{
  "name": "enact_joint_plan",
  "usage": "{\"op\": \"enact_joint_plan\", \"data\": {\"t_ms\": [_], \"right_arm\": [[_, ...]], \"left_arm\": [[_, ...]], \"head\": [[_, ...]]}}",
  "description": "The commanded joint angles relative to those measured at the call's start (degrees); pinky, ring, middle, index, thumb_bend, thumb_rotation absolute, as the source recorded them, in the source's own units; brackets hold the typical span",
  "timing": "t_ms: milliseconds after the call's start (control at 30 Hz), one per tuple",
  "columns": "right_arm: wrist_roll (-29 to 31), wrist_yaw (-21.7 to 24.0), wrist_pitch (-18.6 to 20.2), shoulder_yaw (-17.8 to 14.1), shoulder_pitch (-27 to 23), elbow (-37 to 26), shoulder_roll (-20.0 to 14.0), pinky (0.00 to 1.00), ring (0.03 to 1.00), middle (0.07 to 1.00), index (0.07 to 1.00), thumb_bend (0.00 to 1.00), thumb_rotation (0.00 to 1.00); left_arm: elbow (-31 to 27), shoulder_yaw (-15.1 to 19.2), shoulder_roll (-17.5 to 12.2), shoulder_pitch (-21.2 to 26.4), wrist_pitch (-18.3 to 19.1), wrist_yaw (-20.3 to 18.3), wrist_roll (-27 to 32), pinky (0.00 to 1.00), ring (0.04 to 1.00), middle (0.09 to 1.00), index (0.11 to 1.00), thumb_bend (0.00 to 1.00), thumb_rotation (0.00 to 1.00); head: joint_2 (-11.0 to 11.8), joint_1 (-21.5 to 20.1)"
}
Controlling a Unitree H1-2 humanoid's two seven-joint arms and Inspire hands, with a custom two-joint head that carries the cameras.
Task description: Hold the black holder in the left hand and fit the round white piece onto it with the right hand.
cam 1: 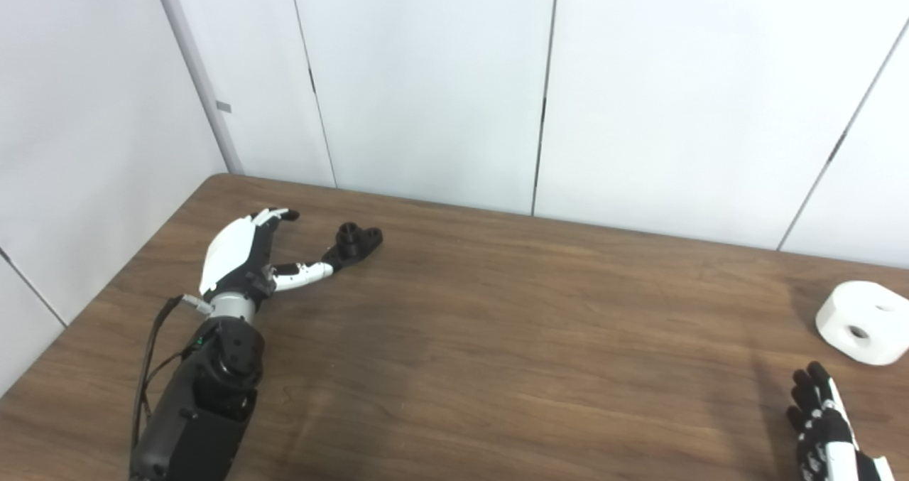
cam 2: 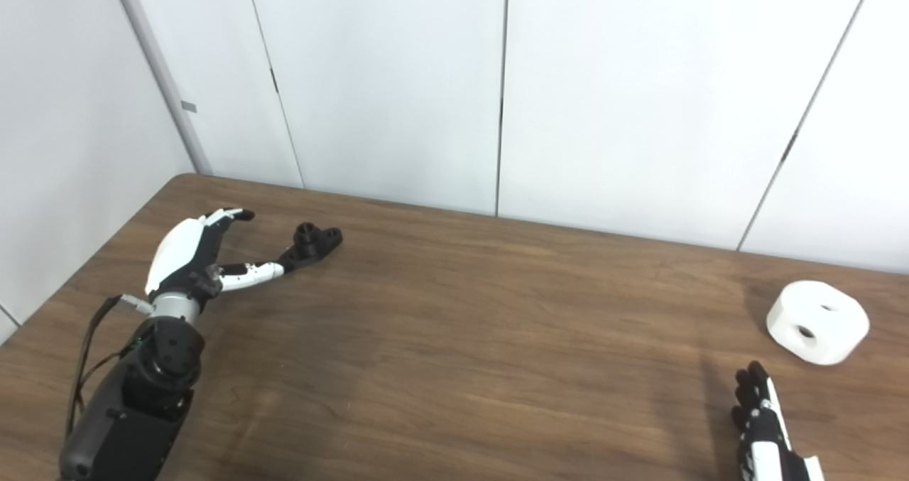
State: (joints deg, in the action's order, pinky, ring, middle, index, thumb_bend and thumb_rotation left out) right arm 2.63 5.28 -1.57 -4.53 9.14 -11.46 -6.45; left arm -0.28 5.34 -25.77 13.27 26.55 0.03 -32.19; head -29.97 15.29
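The black holder (cam 1: pixel 354 244) lies flat on the wooden table (cam 1: pixel 497 339), just beyond the thumb tip of the left hand (cam 1: pixel 245 253). That thumb reaches out toward the holder's near end and looks to be touching it or very nearly so — the views do not settle which. The other fingers are spread and raised off to the hand's far side, closed on nothing, so the hand is open and the holder is not yet gripped.

Well apart, across the table, the round white piece (cam 1: pixel 861 322) rests on the surface a little ahead of the right hand (cam 2: pixel 763 413) and slightly to its outer side. Only the upper part of that hand shows at the bottom edge; its fingers point up and forward, apart, with nothing in them.

By my reading, the task is at its very start: neither part is lifted, and both grasps, the bringing together and the fitting are all left to do.

No containers appear in either view — only the two parts and the two hands on the table.
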Motion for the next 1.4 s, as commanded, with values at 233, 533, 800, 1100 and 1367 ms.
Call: {"op": "enact_joint_plan", "data": {"t_ms": [233, 533, 800, 1100, 1367], "right_arm": [[-0.1, -0.3, 0.2, 0.1, 0.5, -2.1, -0.6, 1.0, 1.0, 0.984, 1.0, 0.54, 1.0], [0.7, 0.2, 1.1, 0.1, 0.5, -2.4, -1.1, 1.0, 1.0, 0.994, 1.0, 0.55, 1.0], [1.4, 0.0, 1.9, -0.1, 0.9, -3.3, -1.0, 1.0, 1.0, 1.0, 1.0, 0.53, 1.0], [0.5, -0.3, 1.7, -0.1, 1.1, -3.6, -1.0, 1.0, 0.99, 0.991, 1.0, 0.55, 1.0], [0.5, -0.4, 2.4, 0.0, 1.2, -4.1, -0.9, 1.0, 0.993, 0.986, 1.0, 0.56, 1.0]], "left_arm": [[4.3, 0.3, -1.7, 6.9, 0.3, -2.4, -3.6, 0.97, 1.0, 0.967, 0.868, 0.89, 0.42], [9.4, -1.3, -2.1, 10.7, 0.3, -3.4, -2.9, 1.0, 1.0, 0.959, 0.845, 0.94, 0.44], [13.6, -2.8, -2.4, 13.0, 0.3, -3.8, -2.3, 1.0, 1.0, 0.958, 0.841, 0.94, 0.44], [18.9, -3.8, -2.4, 14.8, 0.3, -3.5, -2.2, 1.0, 1.0, 0.964, 0.83, 0.94, 0.41], [21.9, -4.7, -1.9, 16.4, 0.3, -4.1, -3.8, 1.0, 1.0, 0.953, 0.821, 0.9, 0.39]], "head": [[-0.9, 1.8], [-1.0, 2.2], [-1.3, 1.9], [-1.3, 1.5], [-1.4, 1.3]]}}
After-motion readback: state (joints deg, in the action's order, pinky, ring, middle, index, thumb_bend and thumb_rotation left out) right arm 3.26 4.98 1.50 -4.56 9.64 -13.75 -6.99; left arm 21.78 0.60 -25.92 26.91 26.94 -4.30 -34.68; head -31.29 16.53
